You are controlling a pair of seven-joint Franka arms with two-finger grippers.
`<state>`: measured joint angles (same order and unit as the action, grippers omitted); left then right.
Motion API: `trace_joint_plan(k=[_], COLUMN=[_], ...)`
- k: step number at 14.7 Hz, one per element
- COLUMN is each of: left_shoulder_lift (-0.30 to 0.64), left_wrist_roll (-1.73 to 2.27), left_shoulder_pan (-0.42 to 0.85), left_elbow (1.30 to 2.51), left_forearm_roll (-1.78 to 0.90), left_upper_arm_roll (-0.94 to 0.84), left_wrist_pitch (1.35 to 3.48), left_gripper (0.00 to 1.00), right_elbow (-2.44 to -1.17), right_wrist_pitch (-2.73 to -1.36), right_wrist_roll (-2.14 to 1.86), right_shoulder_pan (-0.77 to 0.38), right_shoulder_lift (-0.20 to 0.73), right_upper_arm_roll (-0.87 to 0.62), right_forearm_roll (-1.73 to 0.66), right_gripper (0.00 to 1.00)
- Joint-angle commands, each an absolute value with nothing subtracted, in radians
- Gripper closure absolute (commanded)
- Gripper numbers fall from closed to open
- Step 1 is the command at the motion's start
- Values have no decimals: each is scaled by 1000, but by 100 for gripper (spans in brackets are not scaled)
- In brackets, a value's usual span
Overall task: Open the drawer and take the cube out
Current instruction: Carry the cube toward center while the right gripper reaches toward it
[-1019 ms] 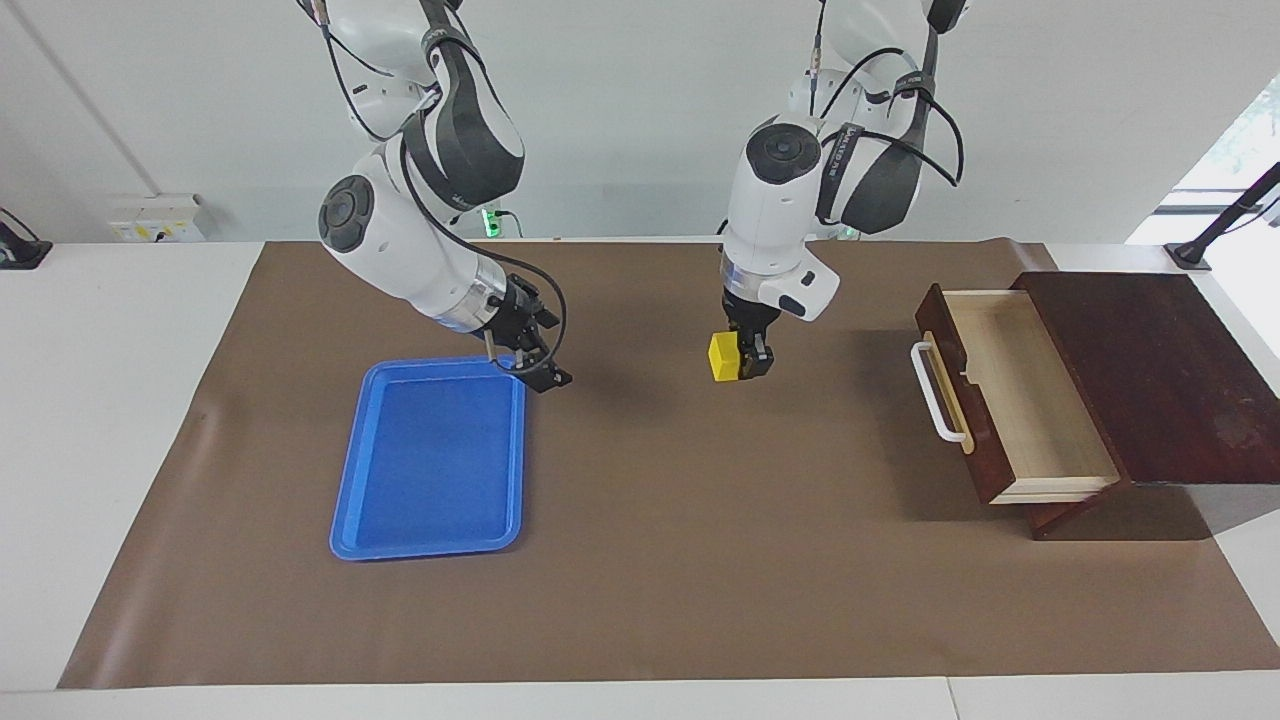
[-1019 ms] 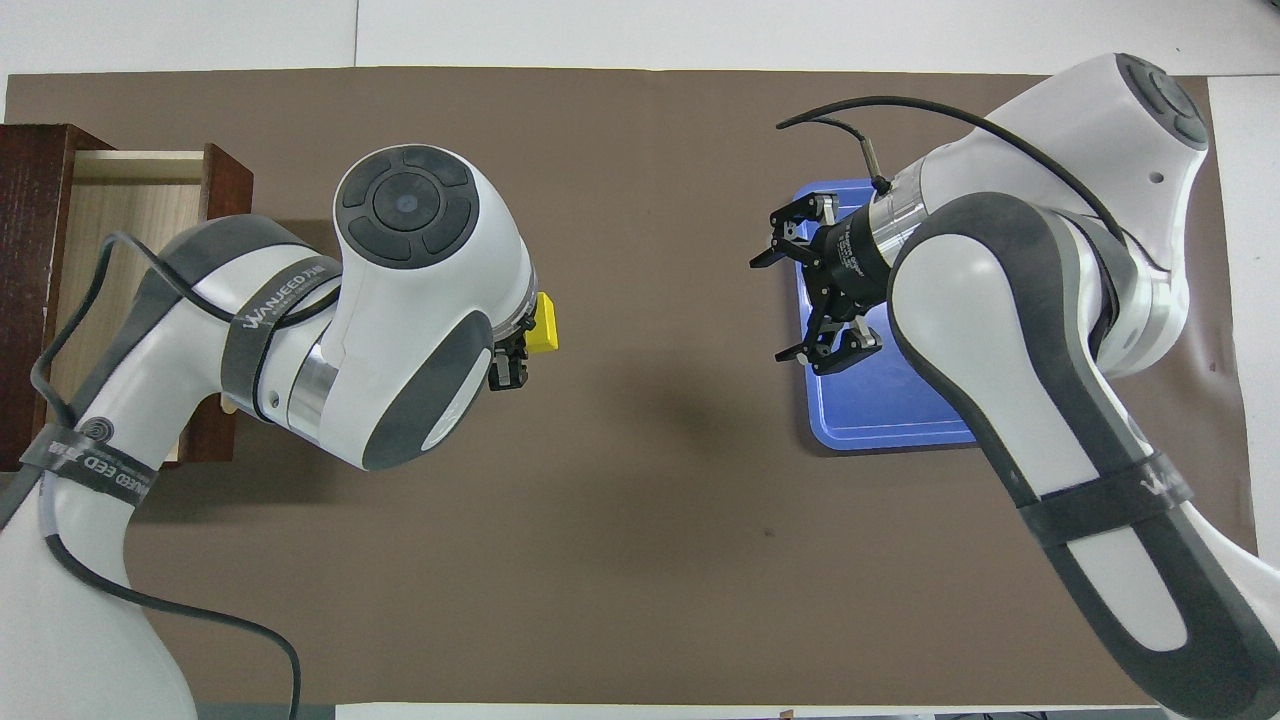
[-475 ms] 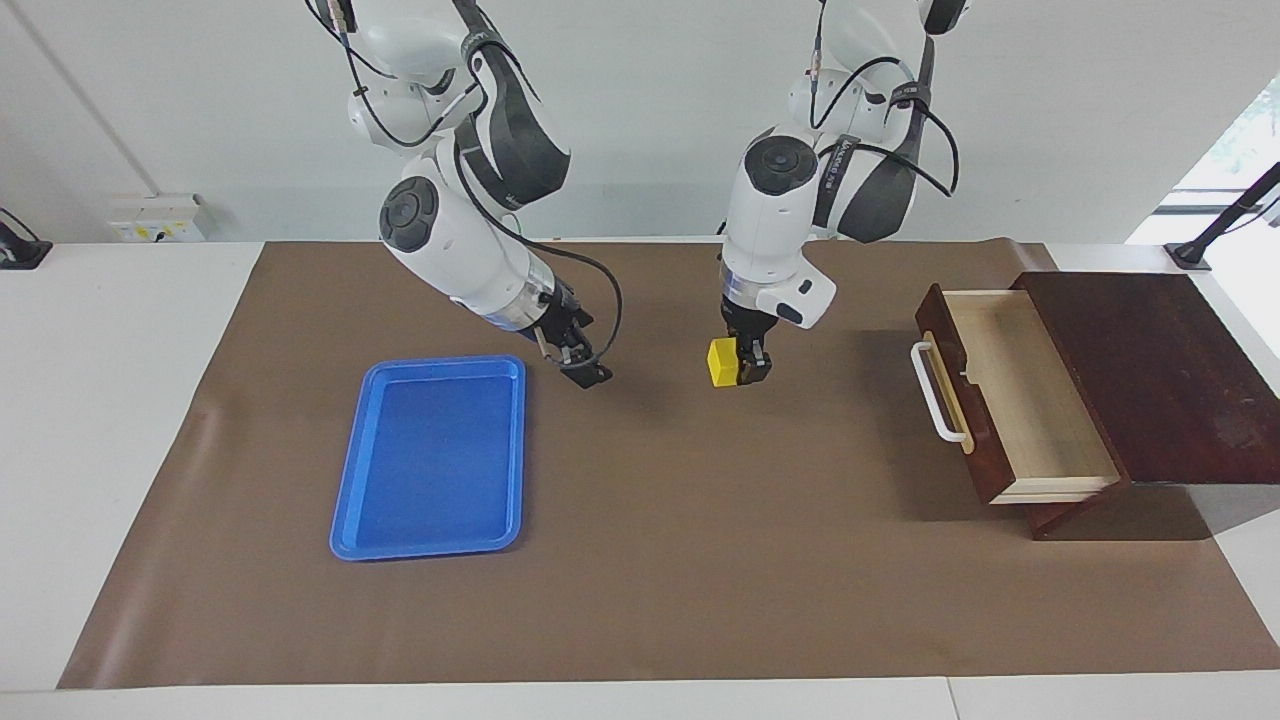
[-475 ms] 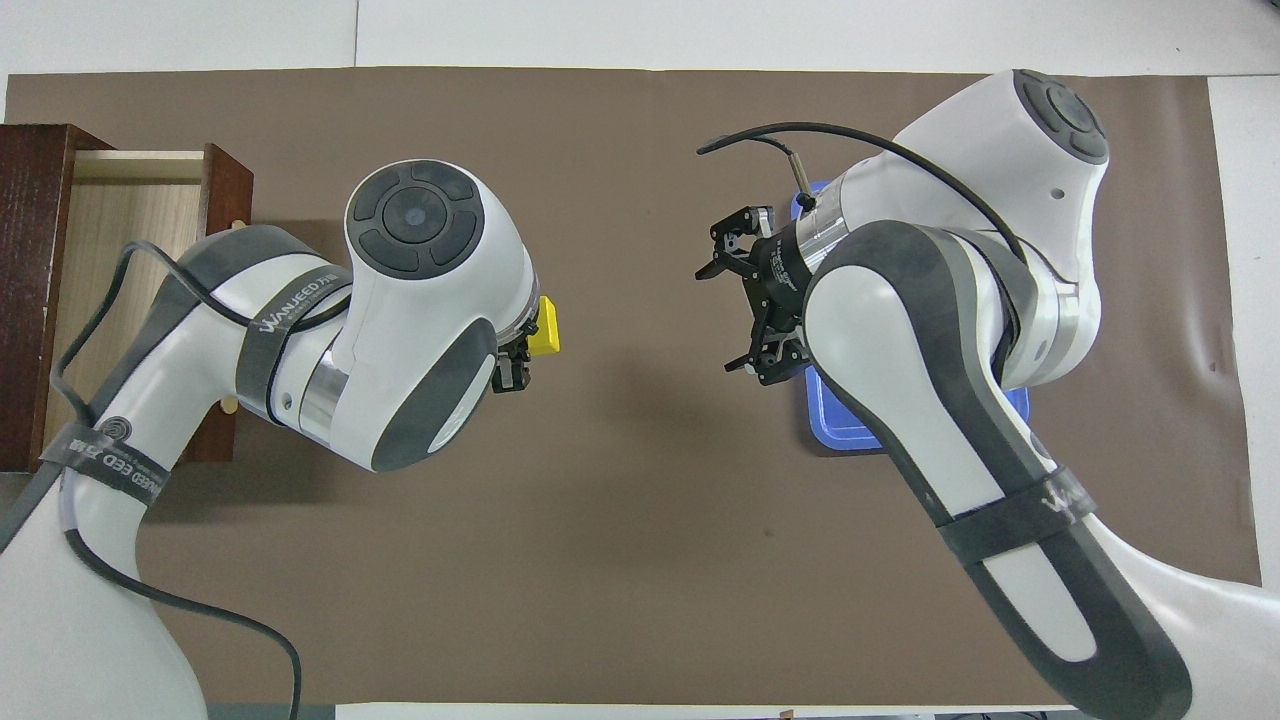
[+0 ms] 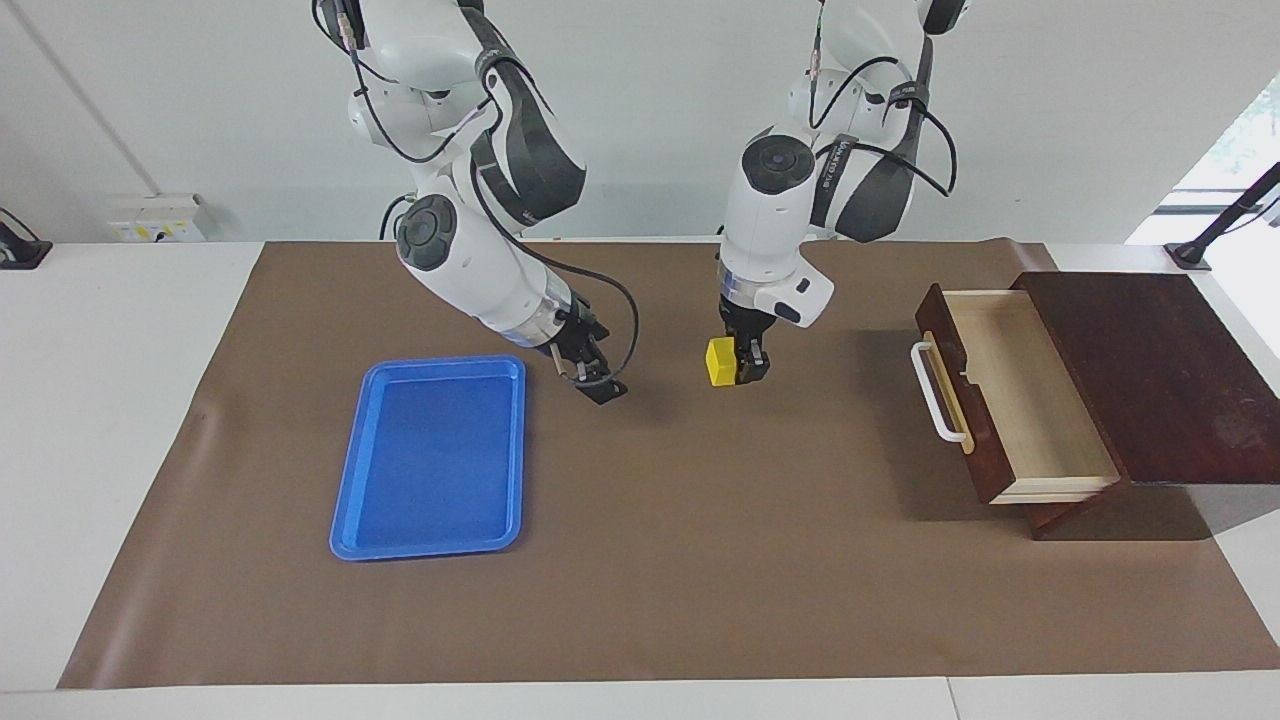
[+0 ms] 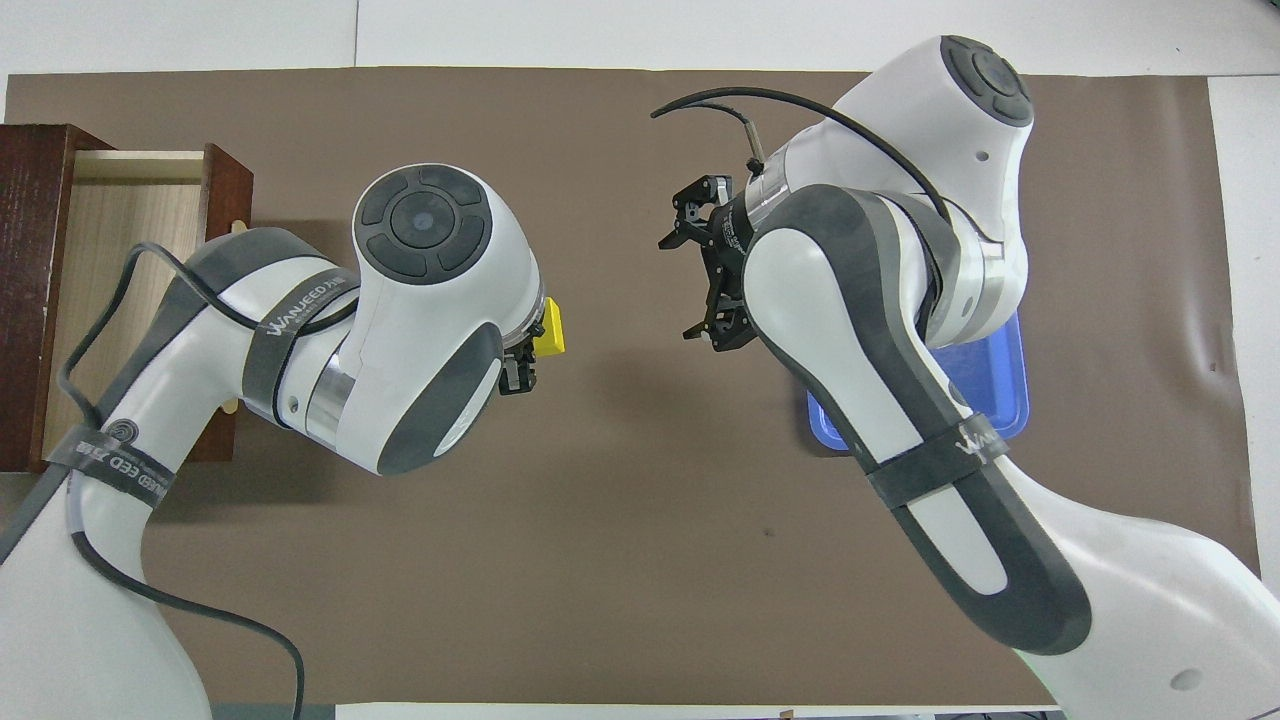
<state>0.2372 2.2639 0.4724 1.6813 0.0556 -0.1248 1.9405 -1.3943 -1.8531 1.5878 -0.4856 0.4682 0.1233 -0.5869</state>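
Brown-matted desk (image 5: pixel 700 560), your stock now: left gripper (image 5: pixel 737 368), jaws clamped on cube (image 5: pixel 719 362), wrist vertical above bare mat. Right gripper (image 5: pixel 592 378), jaws spread, empty, tilted toward it. Drawer (image 5: pixel 1010 390) pulled out, empty. Risk: cube slips if released before transfer grip closes.

Bright even light, soft shadows, sharp focus
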Motion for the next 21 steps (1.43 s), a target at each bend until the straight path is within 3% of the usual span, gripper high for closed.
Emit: trace_joint_plan(k=[1, 3, 11, 15, 21], left_shoulder_lift=[236, 291, 299, 310, 310], left_wrist_roll=[2298, 2299, 2307, 2319, 2322], left_shoulder_pan=[500, 523, 514, 514, 514], left_elbow=[1689, 1643, 1623, 1608, 1608], left_forearm_roll=[51, 54, 9, 9, 9], left_upper_arm_roll=[-109, -106, -104, -104, -104], left_wrist_pitch=[1968, 1959, 1953, 1954, 1957], left_gripper=[100, 100, 100, 100, 100], right_elbow=[-1276, -1273, -1296, -1416, -1497], right_wrist_pitch=[-1850, -1850, -1868, -1905, -1925], right_wrist_roll=[1682, 1695, 1678, 1565, 1490], right_shoulder_pan=[-498, -528, -540, -522, -505], right_shoulder_lift=[541, 542, 534, 494, 462], right_upper_arm_roll=[123, 123, 123, 126, 126], right_forearm_roll=[-603, -603, -666, -788, -865], right_gripper=[0, 0, 0, 0, 0])
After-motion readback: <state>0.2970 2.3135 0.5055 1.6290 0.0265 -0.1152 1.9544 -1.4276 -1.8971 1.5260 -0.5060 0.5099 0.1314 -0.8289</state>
